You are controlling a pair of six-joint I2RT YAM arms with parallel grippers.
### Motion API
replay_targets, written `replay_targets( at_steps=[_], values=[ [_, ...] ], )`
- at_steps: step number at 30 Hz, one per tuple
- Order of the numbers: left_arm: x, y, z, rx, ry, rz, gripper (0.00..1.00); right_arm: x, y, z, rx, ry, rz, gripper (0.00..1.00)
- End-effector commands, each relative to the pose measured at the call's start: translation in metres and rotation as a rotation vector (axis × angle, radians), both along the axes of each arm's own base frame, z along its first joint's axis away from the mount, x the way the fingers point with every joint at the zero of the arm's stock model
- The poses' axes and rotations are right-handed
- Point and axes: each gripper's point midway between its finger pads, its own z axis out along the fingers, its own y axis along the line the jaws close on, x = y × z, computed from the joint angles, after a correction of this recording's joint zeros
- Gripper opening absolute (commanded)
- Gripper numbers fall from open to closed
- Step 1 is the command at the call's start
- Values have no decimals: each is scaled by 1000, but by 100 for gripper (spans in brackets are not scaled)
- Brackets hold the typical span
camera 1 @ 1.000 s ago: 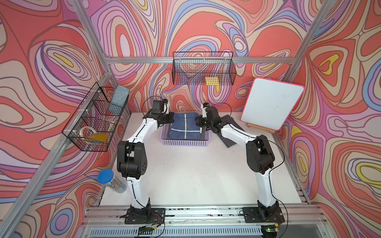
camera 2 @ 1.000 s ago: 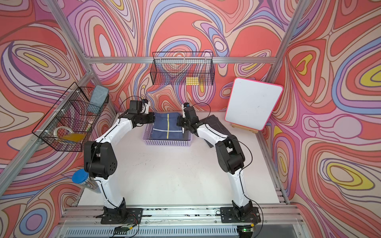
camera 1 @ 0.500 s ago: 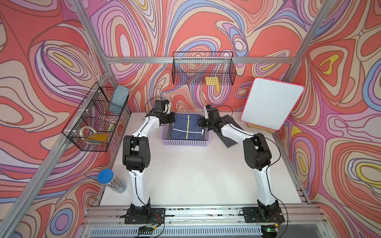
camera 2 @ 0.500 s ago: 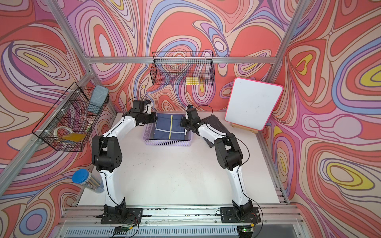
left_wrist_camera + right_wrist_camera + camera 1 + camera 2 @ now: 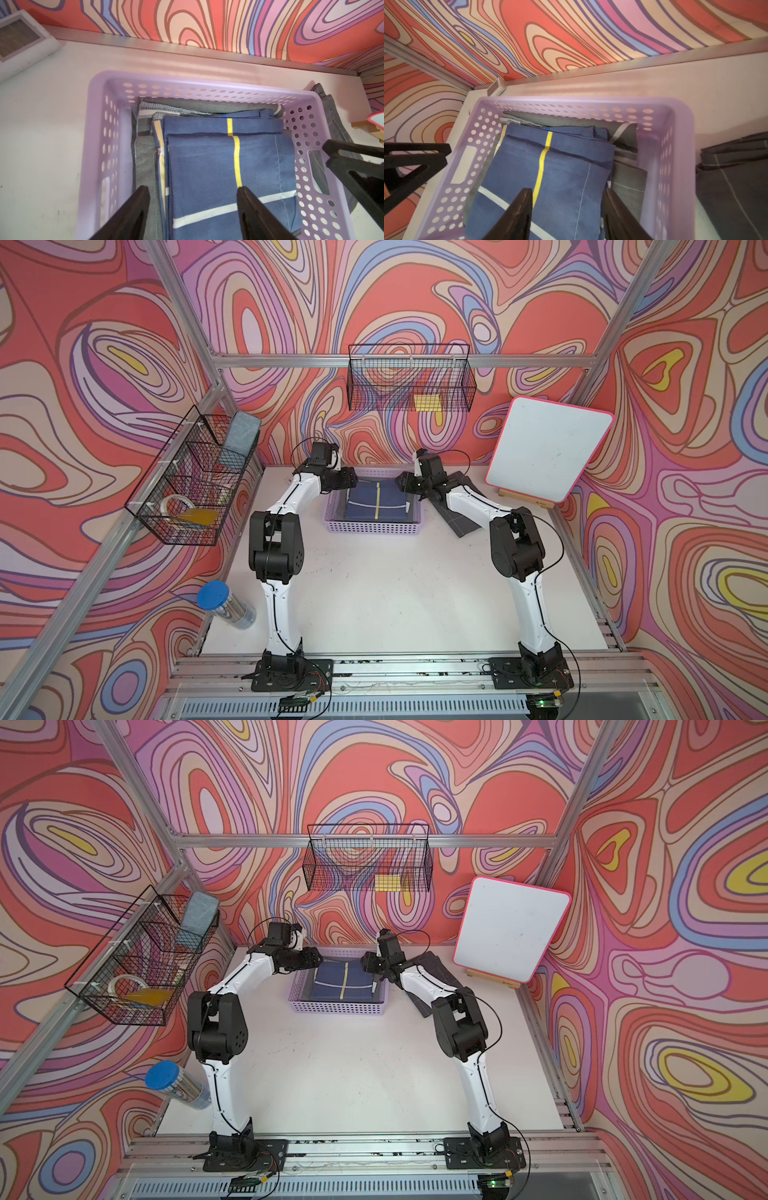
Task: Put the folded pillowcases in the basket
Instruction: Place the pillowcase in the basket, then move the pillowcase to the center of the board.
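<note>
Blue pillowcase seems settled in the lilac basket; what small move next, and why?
Probably raise the left claw and right claw straight up, clear of the basket: both stand open, gripping nothing, and the blue pillowcase lies flat inside on grey cloth.

Front half of table [image 5: 395, 593] free, easy approach. Basket [image 5: 374, 526] sits near back wall, reachable from above only betw. left gripper [image 5: 193, 189] & right gripper [image 5: 566, 191] (jaws apart, crowding both ends). Grey cloth [image 5: 457, 522] and whiteboard [image 5: 548, 452] block the right side.
</note>
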Motion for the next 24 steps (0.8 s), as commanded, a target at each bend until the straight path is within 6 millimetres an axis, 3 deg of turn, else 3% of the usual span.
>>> replay_targets(
  at_steps=[1,5,8,12,16,18,24],
  values=[
    [-12,8,33,-7,-32,34,86,-10,-15,35,-25,-44,-22,61],
    [-34,6,61,-51,-77,37,98,-31,-36,47,-67,-45,-64,68],
    [-59,1,75,-105,-103,35,99,-50,-57,47,-101,-24,-108,70],
    [-95,-5,80,-158,-106,26,99,-77,-90,39,-145,31,-178,70],
    [-134,-17,70,-174,-97,-2,99,-102,-126,15,-160,115,-247,70],
    [-151,-21,64,-182,-94,-8,99,-110,-140,14,-161,122,-269,71],
    [-198,-37,45,-199,-88,-43,99,-115,-165,-26,-283,218,-260,70]
  ],
)
